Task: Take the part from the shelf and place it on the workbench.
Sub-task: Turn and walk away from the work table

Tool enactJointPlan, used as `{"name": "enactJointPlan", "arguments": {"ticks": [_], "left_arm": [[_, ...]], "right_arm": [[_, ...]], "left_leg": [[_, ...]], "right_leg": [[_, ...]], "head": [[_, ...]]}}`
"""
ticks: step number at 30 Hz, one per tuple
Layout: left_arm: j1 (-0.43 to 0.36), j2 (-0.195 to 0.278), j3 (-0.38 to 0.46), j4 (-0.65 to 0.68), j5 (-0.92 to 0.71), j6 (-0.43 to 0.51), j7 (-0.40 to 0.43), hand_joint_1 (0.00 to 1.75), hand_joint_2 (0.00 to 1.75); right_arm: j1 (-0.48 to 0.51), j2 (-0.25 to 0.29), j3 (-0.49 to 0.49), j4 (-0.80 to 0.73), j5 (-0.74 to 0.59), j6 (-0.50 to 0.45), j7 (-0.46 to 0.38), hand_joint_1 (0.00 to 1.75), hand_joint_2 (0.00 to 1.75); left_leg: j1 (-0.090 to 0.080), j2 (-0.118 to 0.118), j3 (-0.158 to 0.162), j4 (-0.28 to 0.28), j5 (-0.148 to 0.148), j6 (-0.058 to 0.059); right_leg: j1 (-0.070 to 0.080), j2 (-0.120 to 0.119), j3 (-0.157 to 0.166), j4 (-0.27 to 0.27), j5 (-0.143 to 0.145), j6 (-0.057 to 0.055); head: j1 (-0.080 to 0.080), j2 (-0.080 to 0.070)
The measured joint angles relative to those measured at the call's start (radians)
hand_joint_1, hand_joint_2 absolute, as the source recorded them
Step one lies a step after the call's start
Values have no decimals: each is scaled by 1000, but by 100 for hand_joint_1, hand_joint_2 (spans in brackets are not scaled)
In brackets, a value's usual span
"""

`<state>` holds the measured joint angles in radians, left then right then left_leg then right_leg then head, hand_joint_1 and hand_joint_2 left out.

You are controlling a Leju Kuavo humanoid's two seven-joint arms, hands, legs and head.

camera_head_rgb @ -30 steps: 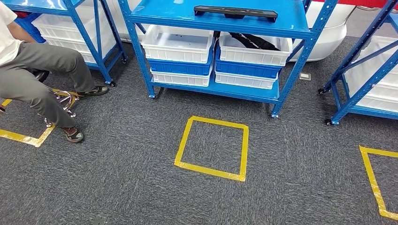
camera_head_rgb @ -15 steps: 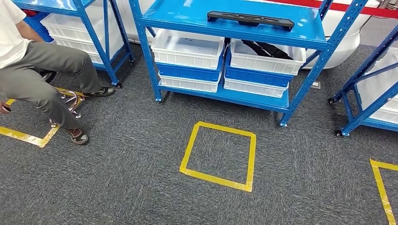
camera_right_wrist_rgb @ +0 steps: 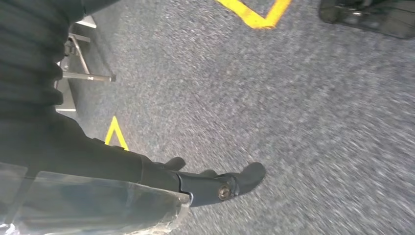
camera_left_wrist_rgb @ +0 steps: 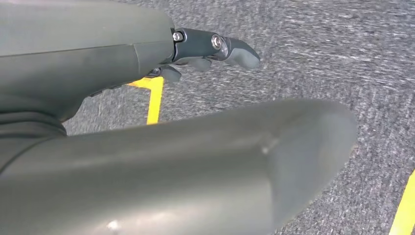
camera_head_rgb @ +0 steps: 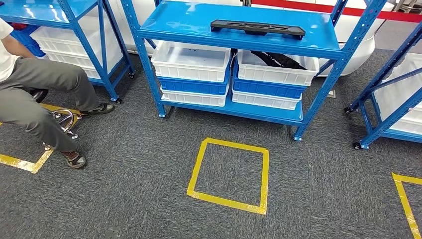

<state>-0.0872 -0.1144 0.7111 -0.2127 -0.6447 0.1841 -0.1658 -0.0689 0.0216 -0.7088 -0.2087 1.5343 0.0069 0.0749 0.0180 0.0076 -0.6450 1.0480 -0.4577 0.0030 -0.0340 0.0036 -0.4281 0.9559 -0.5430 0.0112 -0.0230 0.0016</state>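
Note:
A long flat black part (camera_head_rgb: 257, 27) lies on the top board of the blue shelf (camera_head_rgb: 174, 22) straight ahead in the head view. Both arms hang down over the grey carpet, far from the shelf. In the left wrist view my left hand (camera_left_wrist_rgb: 122, 54) holds nothing, its dark fingers (camera_left_wrist_rgb: 220, 46) stretched out apart from the thick grey thumb. In the right wrist view my right hand (camera_right_wrist_rgb: 205, 185) is likewise empty, with its dark fingers (camera_right_wrist_rgb: 247, 176) held loosely straight above the floor.
Below the part, white and blue bins (camera_head_rgb: 191, 60) are stacked on the lower board; the right bin (camera_head_rgb: 276, 67) holds a dark item. A yellow tape square (camera_head_rgb: 229, 169) marks the carpet before the shelf. A person (camera_head_rgb: 40, 94) sits at left. More blue racks (camera_head_rgb: 393, 84) stand on both sides.
The whole head picture has shifted: the camera has moved, and the shelf's top board with the black part now sits lower and fuller in view. The part itself stays put.

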Motion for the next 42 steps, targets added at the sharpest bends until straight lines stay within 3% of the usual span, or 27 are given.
{"name": "enactJointPlan", "arguments": {"ticks": [2,4,5,7,9,10,11,12,14,16,18,20,22,24,26,27,29,31,32,35,37,39,40,41,42], "left_arm": [[-1,0,2,0,0,0,2,0,0],[0,-1,2,0,0,0,2,0,0],[1,-2,2,0,0,0,2,0,0],[1,-2,3,0,0,0,2,0,0],[0,-2,3,0,0,0,2,0,0],[0,-2,3,0,0,0,2,0,0],[2,-3,3,0,0,0,2,0,0],[3,-4,3,1,-1,0,2,0,0],[3,-6,4,1,-1,-2,2,0,0],[3,-5,4,2,-2,-3,3,0,0],[2,-2,4,2,-2,-3,4,0,0],[1,-1,4,2,-2,-1,4,0,0],[1,-1,5,2,-2,1,4,0,0],[1,-1,5,2,-4,3,5,0,0],[1,0,5,2,-6,4,10,0,0],[1,1,5,2,-6,4,13,0,0],[2,2,6,2,-6,4,17,0,0],[2,3,8,3,-6,3,19,0,0],[1,4,10,3,-6,3,20,0,0],[-1,4,13,3,-6,3,20,0,0],[-2,4,14,2,-6,2,20,0,0],[-3,5,16,2,-6,1,20,0,0],[-2,5,16,2,-6,1,20,0,0],[-2,5,17,2,-6,1,20,0,0],[-2,5,17,2,-6,1,20,0,0]], "right_arm": [[-3,0,0,0,2,0,0,0,175],[-5,-2,0,0,3,0,0,0,175],[-6,-2,0,0,4,0,0,0,175],[-9,-2,0,0,5,0,0,0,175],[-7,-2,0,0,6,1,0,0,175],[-3,-3,0,0,6,1,0,0,175],[-1,-4,0,0,6,1,0,0,175],[1,-5,0,0,6,1,0,0,175],[1,-7,0,0,6,2,0,0,175],[0,-5,0,0,6,4,0,0,175],[-1,-3,0,0,7,4,0,0,175],[-1,-2,0,0,8,6,0,0,175],[-4,-2,0,0,8,9,0,0,175],[-5,-2,0,0,5,12,0,0,175],[0,0,0,0,1,13,1,0,175],[3,2,0,0,0,13,2,0,175],[4,5,0,0,0,13,3,0,175],[1,7,0,0,0,14,4,0,175],[-1,7,0,0,0,14,4,0,175],[-4,7,0,0,3,14,6,0,175],[-7,8,0,0,5,15,6,0,175],[-9,9,0,0,6,16,6,0,175],[-8,9,0,0,6,16,6,0,175],[-7,9,0,0,7,16,6,0,175],[-5,8,0,0,7,16,6,0,175]], "left_leg": [[-5,-2,9,-16,-11,14],[-5,-7,35,-36,19,31],[-5,-7,49,-41,33,38],[-9,-7,63,-44,45,45],[-14,-13,69,-44,35,52],[-17,-17,76,-44,28,55],[-21,-21,84,-44,19,56],[-25,-24,94,-44,10,57],[-33,-28,111,-44,-9,56],[-41,-29,123,-39,-29,50],[-43,-29,134,-27,-47,42],[-38,-25,129,20,-63,28],[-29,-19,77,120,-87,12],[-19,-14,-2,216,-136,1],[-10,-12,-44,225,-170,-5],[-6,-11,-43,187,-157,-7],[-4,-8,-20,81,-58,-6],[-10,-4,-2,21,21,5],[-14,-5,2,14,32,15],[-19,-11,35,-13,29,46],[-20,-13,58,-24,24,61],[-26,-16,66,-26,12,69],[-29,-18,70,-25,6,71],[-32,-21,77,-25,0,71],[-35,-23,86,-25,-7,71]], "right_leg": [[8,-1,22,1,-1,22],[13,-3,31,27,-1,36],[15,-3,12,63,-9,36],[15,-3,-67,184,-41,24],[18,-3,-156,275,-101,4],[20,-3,-186,281,-128,-3],[23,-3,-203,258,-138,-3],[26,-3,-208,214,-121,4],[32,-5,-197,108,-19,21],[30,-7,-184,54,49,15],[19,-8,-169,47,68,1],[13,-9,-144,48,85,-12],[13,-9,-126,50,80,-27],[14,-5,-116,51,66,-30],[13,-2,-97,51,48,-26],[12,-1,-84,51,37,-24],[11,0,-56,50,14,-15],[13,2,-41,43,-5,-2],[16,3,-31,43,-7,7],[22,2,-25,67,3,32],[22,2,-77,153,-17,27],[21,2,-160,265,-59,20],[21,2,-193,296,-72,22],[22,2,-213,296,-67,29],[24,2,-214,260,-41,36]], "head": [[0,0],[1,0],[4,0],[10,0],[12,0],[14,0],[14,0],[15,0],[15,0],[15,0],[15,0],[14,0],[13,0],[12,0],[12,0],[11,0],[11,0],[10,0],[10,0],[10,0],[11,0],[13,0],[14,0],[14,0],[15,0]]}}
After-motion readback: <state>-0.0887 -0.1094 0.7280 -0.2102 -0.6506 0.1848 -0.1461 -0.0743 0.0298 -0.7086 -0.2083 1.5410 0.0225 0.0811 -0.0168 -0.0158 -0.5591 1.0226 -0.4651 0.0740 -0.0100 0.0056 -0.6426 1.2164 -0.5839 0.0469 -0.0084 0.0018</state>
